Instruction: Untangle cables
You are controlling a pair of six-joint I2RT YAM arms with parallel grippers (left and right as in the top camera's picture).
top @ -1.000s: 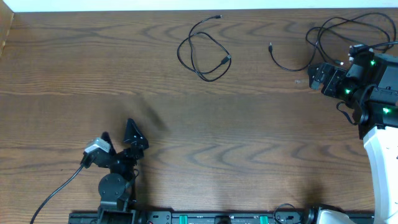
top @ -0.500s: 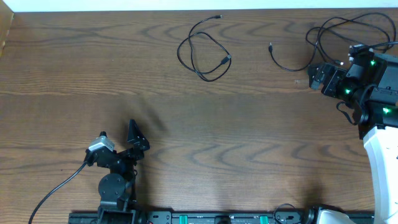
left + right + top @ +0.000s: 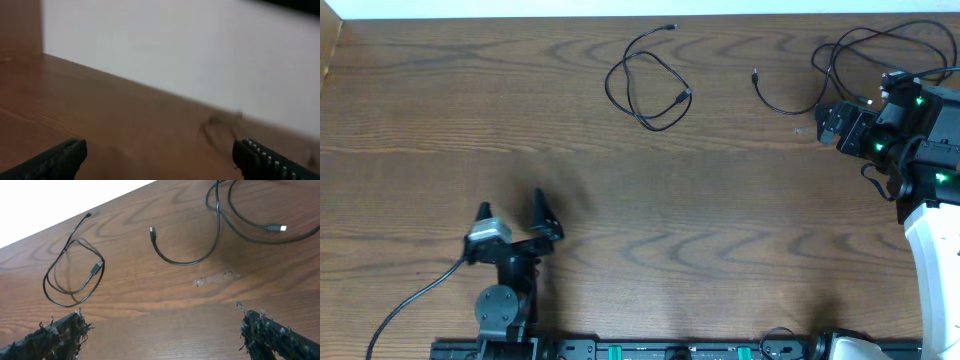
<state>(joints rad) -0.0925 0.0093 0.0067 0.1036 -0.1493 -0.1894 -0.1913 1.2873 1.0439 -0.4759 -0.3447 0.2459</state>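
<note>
Now L gripper (image 3: 160,146) & R gripper (image 3: 161,318) both open, empty; 1 cable loop (image 3: 96,269), 1 cable tangle (image 3: 218,230).

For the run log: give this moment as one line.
left gripper open, empty | right gripper open, empty | looped cable lying apart | tangled cables beside right gripper, not gripped

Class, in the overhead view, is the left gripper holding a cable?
No: the left gripper is open over bare table, apart from the looped cable.

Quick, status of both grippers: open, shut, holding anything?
Left gripper: open, empty.
Right gripper: open, empty.
</note>
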